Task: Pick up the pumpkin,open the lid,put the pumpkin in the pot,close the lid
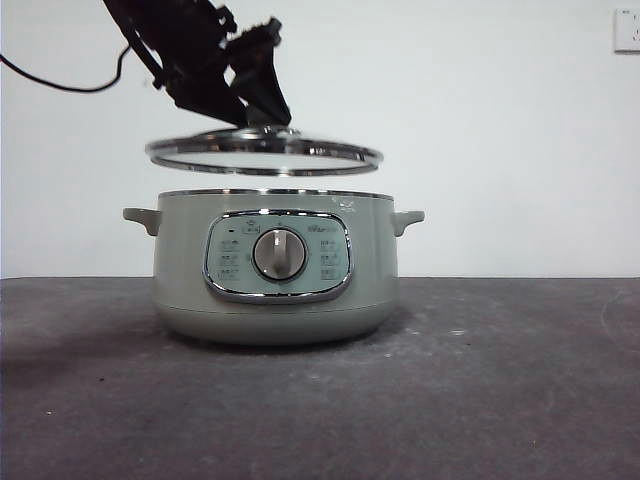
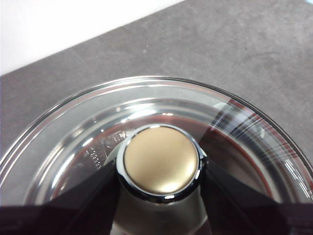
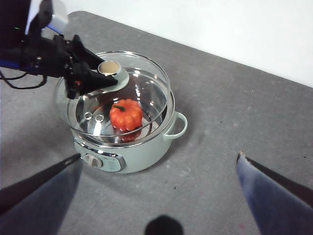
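The sage-green pot (image 1: 275, 270) stands in the middle of the table, with its dial facing the front camera. In the right wrist view the orange pumpkin (image 3: 126, 114) lies inside the pot (image 3: 146, 157) on its steel floor. The glass lid (image 1: 265, 152) hangs roughly level a short way above the pot's rim. My left gripper (image 1: 262, 118) is shut on the lid's knob (image 2: 161, 160), one jaw on either side of it. My right gripper (image 3: 156, 157) is open and holds nothing, high above the table beside the pot.
A dark grey table (image 1: 500, 380) runs back to a white wall. A black cable (image 1: 60, 85) hangs behind the left arm. A wall socket (image 1: 627, 30) sits at the upper right.
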`<state>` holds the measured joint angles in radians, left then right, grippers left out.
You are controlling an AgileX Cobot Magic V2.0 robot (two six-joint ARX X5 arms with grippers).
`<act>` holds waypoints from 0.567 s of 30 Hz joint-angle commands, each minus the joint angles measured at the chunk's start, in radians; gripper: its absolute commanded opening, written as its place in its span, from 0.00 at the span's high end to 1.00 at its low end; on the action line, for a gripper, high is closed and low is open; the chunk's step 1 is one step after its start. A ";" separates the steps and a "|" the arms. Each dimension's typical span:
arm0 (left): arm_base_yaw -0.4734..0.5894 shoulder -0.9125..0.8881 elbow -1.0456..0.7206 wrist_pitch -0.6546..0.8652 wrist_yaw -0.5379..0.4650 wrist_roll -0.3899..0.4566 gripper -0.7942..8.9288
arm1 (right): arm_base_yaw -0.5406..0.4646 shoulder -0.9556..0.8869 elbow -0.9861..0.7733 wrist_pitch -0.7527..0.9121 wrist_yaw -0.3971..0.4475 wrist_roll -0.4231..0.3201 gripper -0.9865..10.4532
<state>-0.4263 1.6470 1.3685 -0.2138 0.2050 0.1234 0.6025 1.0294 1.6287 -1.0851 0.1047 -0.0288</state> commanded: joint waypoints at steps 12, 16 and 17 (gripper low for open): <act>-0.019 0.064 0.007 0.067 0.008 0.009 0.93 | 0.003 -0.002 0.000 -0.002 -0.001 0.013 0.42; -0.026 0.064 0.007 0.063 0.006 0.009 0.93 | 0.003 -0.002 0.000 -0.002 -0.001 0.013 0.42; -0.026 0.064 0.007 0.061 0.006 0.009 0.93 | 0.003 -0.002 0.000 -0.002 -0.001 0.013 0.42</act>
<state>-0.4461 1.7164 1.3685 -0.1921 0.2001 0.1299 0.6029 1.0294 1.6287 -1.0924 0.1047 -0.0250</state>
